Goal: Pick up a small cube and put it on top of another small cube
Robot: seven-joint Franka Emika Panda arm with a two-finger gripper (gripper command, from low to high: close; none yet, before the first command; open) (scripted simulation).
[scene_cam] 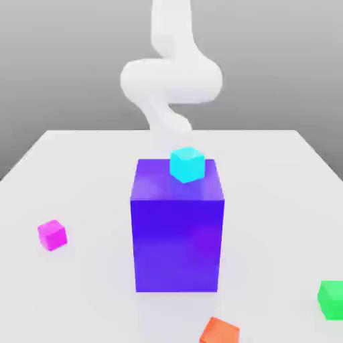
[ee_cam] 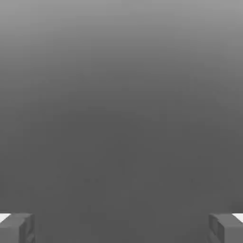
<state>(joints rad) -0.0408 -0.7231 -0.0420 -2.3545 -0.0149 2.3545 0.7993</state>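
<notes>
My fingers [ee_cam: 121, 228] stand wide apart, nothing between them. The small magenta cube [scene_cam: 52, 235] sits on the tabletop [scene_cam: 87, 174], towards the exterior view's left, well apart from the big blue-purple block [scene_cam: 177, 245]. Reaching it is my step now, I judge — I should travel high enough to clear the block and the cyan cube [scene_cam: 187, 165] on it, turn to match the magenta cube's angled sides, then descend straight, centred, before closing gently.
</notes>
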